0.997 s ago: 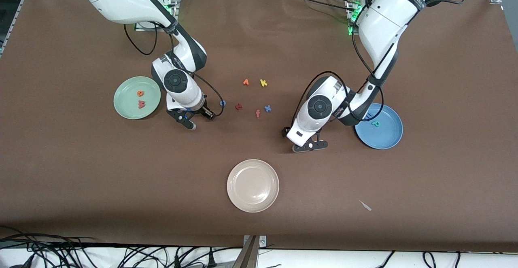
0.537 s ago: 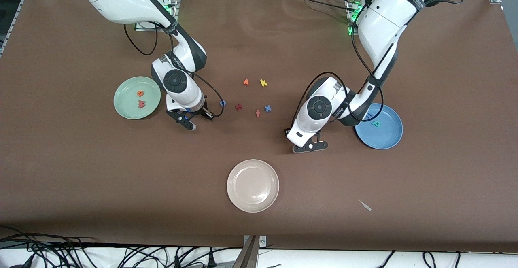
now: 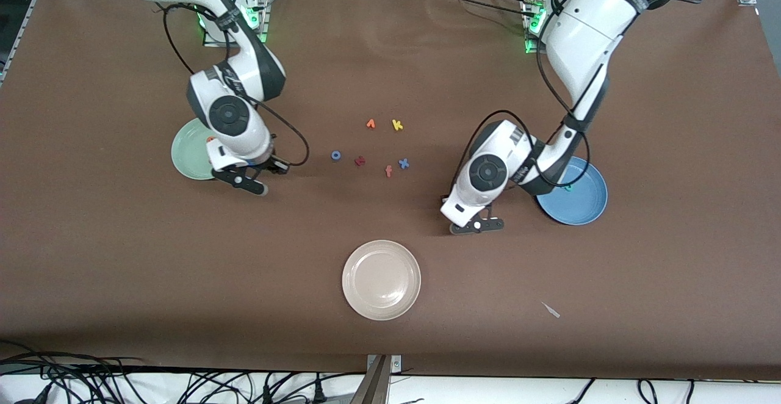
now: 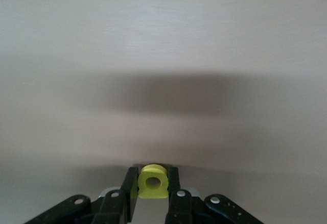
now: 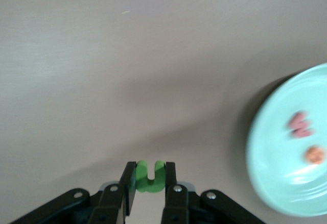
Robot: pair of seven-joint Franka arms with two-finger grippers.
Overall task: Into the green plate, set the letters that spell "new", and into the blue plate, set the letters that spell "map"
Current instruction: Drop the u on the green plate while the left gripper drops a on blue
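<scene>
Foam green n (image 5: 149, 177) pinched in right pincer (image 5: 149, 183); looped yellow a (image 4: 152, 182) in left pincer (image 4: 152, 188).

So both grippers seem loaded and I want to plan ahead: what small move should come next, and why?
Probably carry the right gripper over the green plate and release: it is shut on the green n, e and w already lie there. The left gripper holds the yellow a.
</scene>
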